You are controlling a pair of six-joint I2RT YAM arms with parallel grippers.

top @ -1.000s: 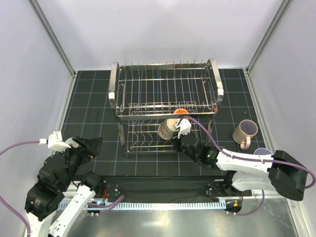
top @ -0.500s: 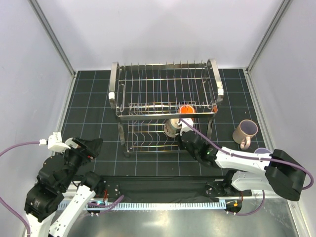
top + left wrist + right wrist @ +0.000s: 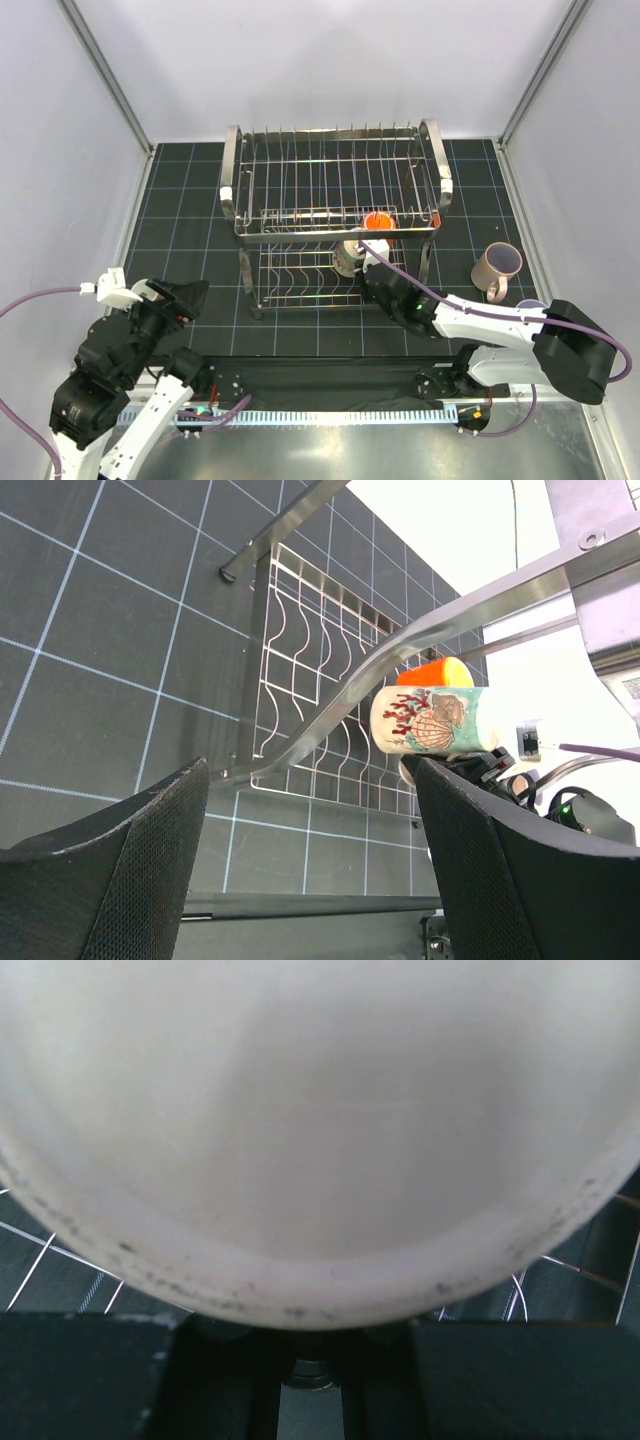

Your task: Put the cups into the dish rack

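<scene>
Black gridded matting [image 3: 190,230] covers the table between pale walls, with the dish rack [image 3: 330,180] standing at its middle. From the near edge, the right gripper [image 3: 366,270] reaches to the rack's lower tier, its jaws narrowed on the cream mug [image 3: 435,720], which stands upside down, somewhat tilted, on the tier. The left gripper [image 3: 310,880] hovers over the mat near the rack's left, jaws wide and holding nothing. A beige-pink mug [image 3: 497,268] stands upright on the mat well right of the rack. The small orange cup [image 3: 378,221] sits on the lower tier's right, just behind the cream mug.
</scene>
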